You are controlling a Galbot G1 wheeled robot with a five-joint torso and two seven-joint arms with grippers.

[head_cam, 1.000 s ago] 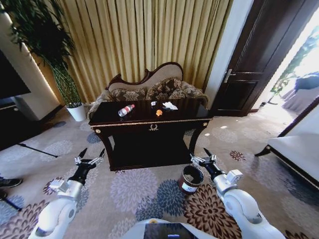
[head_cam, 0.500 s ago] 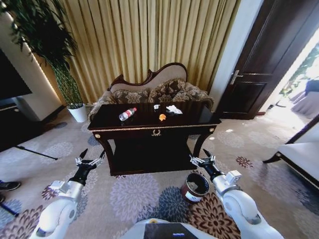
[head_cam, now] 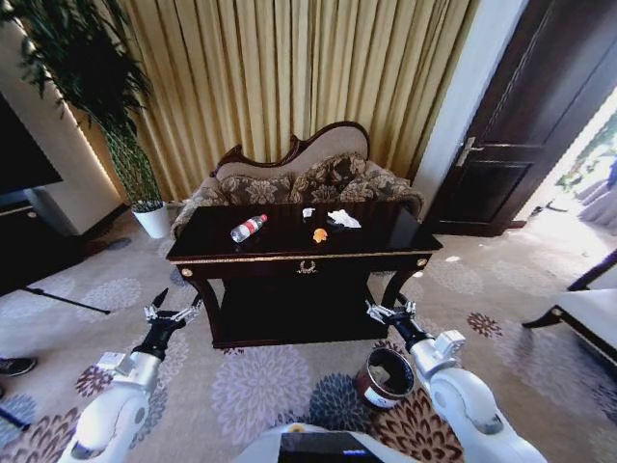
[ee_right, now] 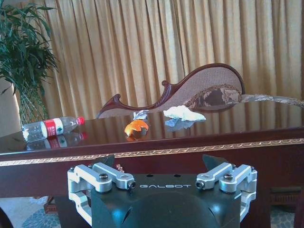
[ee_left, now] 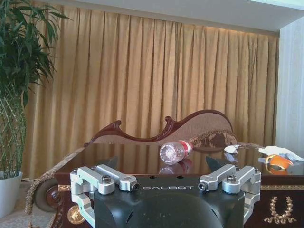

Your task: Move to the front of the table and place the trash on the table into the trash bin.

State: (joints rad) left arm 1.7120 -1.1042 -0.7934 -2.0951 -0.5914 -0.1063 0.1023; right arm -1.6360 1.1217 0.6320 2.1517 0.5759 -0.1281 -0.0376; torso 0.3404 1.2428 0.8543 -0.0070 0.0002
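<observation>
Nearest, at lower left of the head view, the left gripper [head_cam: 174, 310] held low before the body, fingers spread wide and empty; at lower right, the right gripper [head_cam: 390, 310] likewise spread and holding nothing. Just beside the right arm, on the flowered carpet at lower centre-right, the small round dark brown trash bin with shiny metal rim [head_cam: 385, 377], standing upright and open. Beyond both grippers, across the middle of the frame, the dark glossy brown wooden table with gold trim line [head_cam: 289, 257], not yet within reach, so the step in hand looks to be the approach to its front. On the top, toward the left, the clear plastic bottle with red cap and label [head_cam: 248, 228], lying on its side; near the centre the small orange scrap [head_cam: 319, 234]; just behind it the white crumpled paper bits [head_cam: 343, 219]. For a good approach: better to stop square to the gold ornament, close enough for both arms, without knocking the bin. Farthest, a carved sofa [head_cam: 299, 174] and gold curtains [head_cam: 289, 77].
</observation>
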